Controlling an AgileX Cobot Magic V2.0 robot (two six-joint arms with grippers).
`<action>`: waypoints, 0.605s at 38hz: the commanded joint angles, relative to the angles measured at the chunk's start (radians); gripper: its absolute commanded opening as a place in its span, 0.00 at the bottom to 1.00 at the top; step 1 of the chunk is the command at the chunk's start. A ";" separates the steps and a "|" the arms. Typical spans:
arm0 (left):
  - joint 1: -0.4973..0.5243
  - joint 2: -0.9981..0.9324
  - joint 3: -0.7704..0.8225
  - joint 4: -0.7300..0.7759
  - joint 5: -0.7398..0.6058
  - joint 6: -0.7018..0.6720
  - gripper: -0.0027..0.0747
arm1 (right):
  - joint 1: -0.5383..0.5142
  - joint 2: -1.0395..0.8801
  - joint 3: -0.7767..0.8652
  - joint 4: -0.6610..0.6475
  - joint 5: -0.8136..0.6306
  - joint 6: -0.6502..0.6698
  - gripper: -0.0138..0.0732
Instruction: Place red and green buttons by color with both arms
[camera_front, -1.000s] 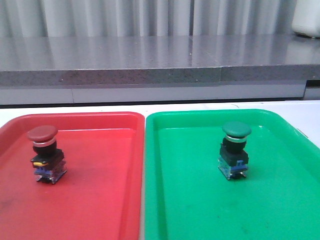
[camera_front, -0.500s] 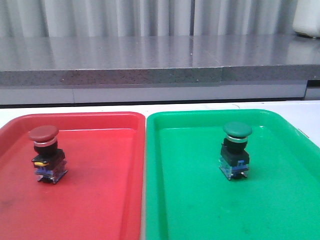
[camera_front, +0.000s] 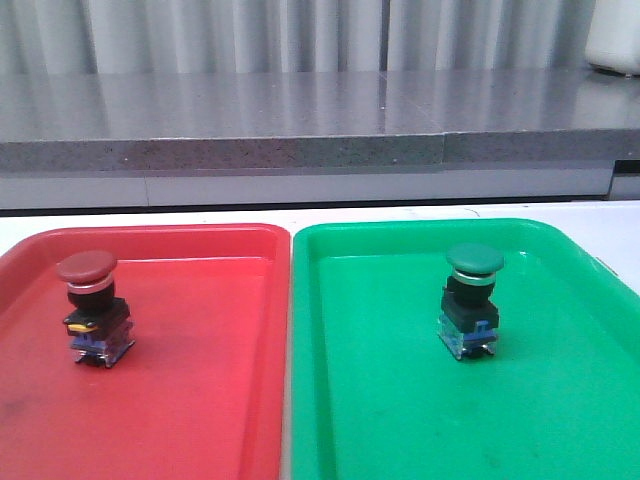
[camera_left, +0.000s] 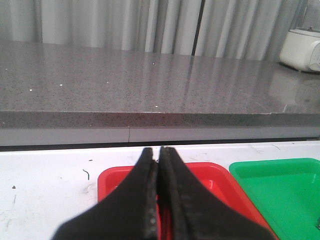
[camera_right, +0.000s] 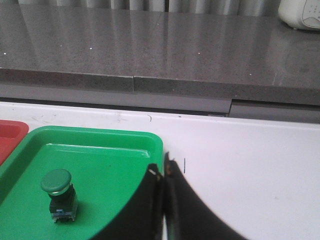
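Fingers of left gripper (camera_left: 159, 200) pressed together, nothing between; right gripper (camera_right: 164, 200) likewise pinched, empty.

Red button (camera_front: 92, 309) upright on red tray (camera_front: 200, 400), near its left side; green button (camera_front: 468, 301) upright on green tray (camera_front: 400, 420), right of centre.

Sorting probably done. Best: keep both arms high, pull straight back, no sweep over caps.

Relative to green button: right fingertips well apart, over tray's near corner. Red button hidden behind left fingers, gap unclear.

— Anything shift in the last second?
— Barely. The whole front view has slid a hair to the right; nothing has moved within either tray.
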 joint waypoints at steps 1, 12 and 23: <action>0.002 0.011 -0.026 -0.007 -0.083 -0.008 0.01 | -0.005 0.009 -0.026 -0.013 -0.077 -0.008 0.12; 0.125 -0.116 0.135 -0.059 -0.125 -0.008 0.01 | -0.005 0.009 -0.026 -0.013 -0.077 -0.008 0.12; 0.246 -0.119 0.320 -0.067 -0.228 -0.008 0.01 | -0.005 0.009 -0.026 -0.013 -0.074 -0.008 0.12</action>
